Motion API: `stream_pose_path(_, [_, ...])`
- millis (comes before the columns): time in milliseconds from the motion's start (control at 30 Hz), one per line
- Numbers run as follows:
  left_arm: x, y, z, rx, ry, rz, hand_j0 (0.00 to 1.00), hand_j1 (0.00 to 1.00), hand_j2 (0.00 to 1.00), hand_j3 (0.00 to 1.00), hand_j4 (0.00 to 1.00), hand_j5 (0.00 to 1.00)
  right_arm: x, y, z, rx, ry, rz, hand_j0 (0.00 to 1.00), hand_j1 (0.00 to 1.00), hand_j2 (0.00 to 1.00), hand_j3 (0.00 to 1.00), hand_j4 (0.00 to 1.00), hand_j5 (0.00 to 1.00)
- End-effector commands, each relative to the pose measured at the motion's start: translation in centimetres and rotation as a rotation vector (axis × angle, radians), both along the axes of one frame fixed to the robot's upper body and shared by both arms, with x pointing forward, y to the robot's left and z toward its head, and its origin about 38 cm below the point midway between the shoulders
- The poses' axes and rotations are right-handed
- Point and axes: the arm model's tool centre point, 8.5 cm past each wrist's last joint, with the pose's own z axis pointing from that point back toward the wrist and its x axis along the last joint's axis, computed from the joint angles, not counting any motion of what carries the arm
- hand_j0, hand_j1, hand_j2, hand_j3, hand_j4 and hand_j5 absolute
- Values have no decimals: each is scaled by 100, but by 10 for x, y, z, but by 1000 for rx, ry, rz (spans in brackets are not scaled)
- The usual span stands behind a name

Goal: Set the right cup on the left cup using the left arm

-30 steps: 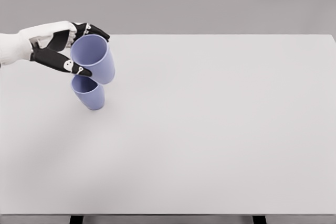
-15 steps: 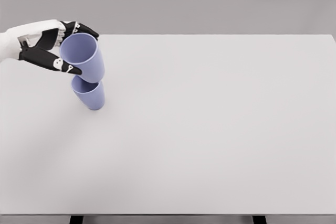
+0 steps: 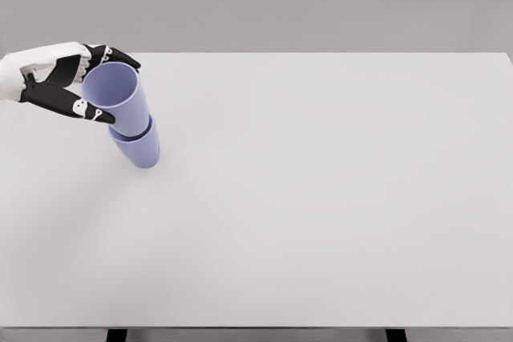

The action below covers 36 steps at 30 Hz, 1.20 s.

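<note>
the left hand [image 3: 68,79] gripped the tilted upper cup [image 3: 116,95], its base sitting in the lower cup [image 3: 138,148] on the table's [image 3: 321,198] far left.

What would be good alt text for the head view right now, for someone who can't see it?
The robot's left hand grips a lavender upper cup, tilted and lowered partway into a matching lower cup standing near the far left of a white table. The black fingers wrap the upper cup's rim. The right arm is out of view.
</note>
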Motion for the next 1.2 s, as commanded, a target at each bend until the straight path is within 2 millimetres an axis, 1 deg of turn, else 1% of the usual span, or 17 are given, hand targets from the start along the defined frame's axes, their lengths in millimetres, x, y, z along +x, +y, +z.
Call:
stream_pose_path(0, [1,2,0,-3,1,6,69,69,69,69,69,69,0,0,0,0,0,0,100,100,100,100,100,100])
stream_pose_path(100, [3,6,-1,-3,6,18,69,69,69,69,69,69,0,0,0,0,0,0,100,100,100,100,100,100])
stream_pose_path(133, [4,10,-3,-2,11,32,69,69,69,69,69,69,0,0,0,0,0,0,100,100,100,100,100,100])
stream_pose_path(500, [7,14,-16,-8,38,52,69,69,69,69,69,69,0,0,0,0,0,0,100,100,100,100,100,100])
stream_pose_path(633, [9,18,-17,-8,41,63,69,69,69,69,69,69,0,0,0,0,0,0,100,100,100,100,100,100])
stream_pose_path(1167, [17,15,-26,-36,55,72,69,69,69,69,69,69,1,0,0,0,-1,0,100,100,100,100,100,100])
